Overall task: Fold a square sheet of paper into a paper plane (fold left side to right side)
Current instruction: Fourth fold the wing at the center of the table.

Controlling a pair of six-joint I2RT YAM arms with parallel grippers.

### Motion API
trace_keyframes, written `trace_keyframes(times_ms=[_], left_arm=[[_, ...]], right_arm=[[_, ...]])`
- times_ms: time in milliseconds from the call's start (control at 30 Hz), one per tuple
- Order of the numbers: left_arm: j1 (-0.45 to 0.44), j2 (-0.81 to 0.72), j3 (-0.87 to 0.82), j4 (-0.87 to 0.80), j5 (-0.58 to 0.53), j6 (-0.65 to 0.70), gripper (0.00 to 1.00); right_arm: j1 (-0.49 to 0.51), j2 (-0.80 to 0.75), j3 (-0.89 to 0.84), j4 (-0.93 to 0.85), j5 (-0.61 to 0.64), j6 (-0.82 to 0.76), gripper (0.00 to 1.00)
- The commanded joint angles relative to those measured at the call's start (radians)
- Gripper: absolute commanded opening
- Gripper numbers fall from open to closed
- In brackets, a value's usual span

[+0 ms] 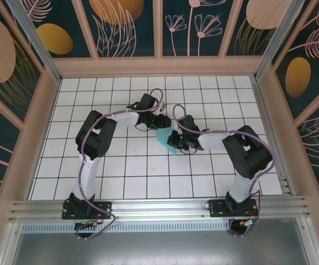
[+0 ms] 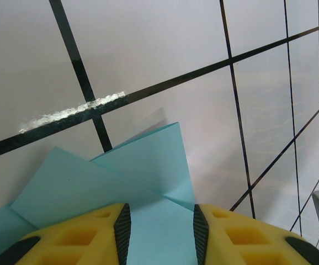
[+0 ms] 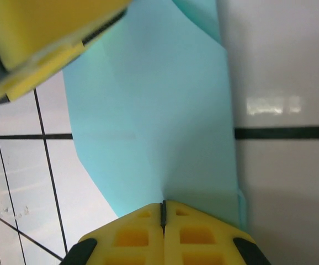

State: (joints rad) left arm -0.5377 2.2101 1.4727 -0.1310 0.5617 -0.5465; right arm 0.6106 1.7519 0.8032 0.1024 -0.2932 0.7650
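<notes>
Right pincer (image 3: 163,212) (image 1: 173,142): fingers pressed together on top of the square sheet of paper (image 3: 148,110).
Left pincer (image 2: 159,232) (image 1: 162,126): fingers apart over the sheet, with turquoise paper showing in the gap between its black pads (image 2: 122,229).
Pincers to each other: tips face one another across the sheet; one yellow finger (image 3: 32,38) of the left pincer hangs over the sheet's far left part, ahead of the right pincer.
Sheet (image 1: 164,137) (image 2: 143,165): light turquoise and partly folded, with flaps overlapping just ahead of the left pincer; it sits between the two pincers.
Worktop (image 1: 148,165) (image 2: 148,44) (image 3: 281,66): white tiles with dark grid lines, under the sheet.
Scuffed streak (image 2: 71,113): pale, on a grid line beyond the sheet, ahead and left of the left pincer.
</notes>
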Motion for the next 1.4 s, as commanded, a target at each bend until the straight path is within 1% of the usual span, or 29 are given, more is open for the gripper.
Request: trace_keyframes(times_ms=[0, 267, 500, 700, 833, 900, 967, 1000, 1067, 1200, 1267, 1367], left_arm=[[0.005, 0.04, -0.024, -0.038, -0.092, 0.016, 0.39], [0.007, 0.039, -0.02, -0.044, -0.097, 0.017, 0.39], [0.007, 0.037, -0.017, -0.05, -0.101, 0.02, 0.39], [0.007, 0.031, -0.017, -0.049, -0.096, 0.019, 0.38], [0.007, 0.01, -0.014, -0.047, -0.073, 0.015, 0.39], [0.012, -0.009, 0.002, -0.053, -0.055, 0.014, 0.4], [0.02, -0.036, 0.017, -0.051, -0.025, 0.008, 0.42], [0.026, -0.052, 0.027, -0.053, -0.014, 0.006, 0.43], [0.042, -0.084, 0.046, -0.057, 0.006, 0.002, 0.45], [0.08, -0.158, 0.054, -0.054, 0.039, -0.001, 0.52], [0.099, -0.204, 0.027, -0.042, 0.042, -0.004, 0.54], [0.127, -0.276, -0.056, -0.007, 0.033, -0.015, 0.55]], right_arm=[[0.007, -0.035, -0.078, -0.126, -0.037, 0.004, 0.06], [0.009, -0.115, -0.155, -0.19, -0.053, -0.01, 0.06], [0.007, -0.146, -0.185, -0.227, -0.067, -0.032, 0.06], [0.005, -0.178, -0.145, -0.273, -0.054, -0.073, 0.07], [-0.016, -0.231, -0.122, -0.255, -0.071, -0.116, 0.08], [-0.04, -0.277, -0.113, -0.224, -0.094, -0.157, 0.1], [-0.057, -0.313, -0.11, -0.204, -0.109, -0.193, 0.19], [-0.091, -0.327, -0.112, -0.186, -0.123, -0.217, 0.24], [-0.127, -0.337, -0.115, -0.153, -0.152, -0.256, 0.33], [-0.185, -0.307, -0.108, -0.055, -0.224, -0.315, 0.45], [-0.201, -0.275, -0.102, 0.007, -0.258, -0.329, 0.49], [-0.21, -0.199, -0.067, 0.075, -0.318, -0.357, 0.5]])
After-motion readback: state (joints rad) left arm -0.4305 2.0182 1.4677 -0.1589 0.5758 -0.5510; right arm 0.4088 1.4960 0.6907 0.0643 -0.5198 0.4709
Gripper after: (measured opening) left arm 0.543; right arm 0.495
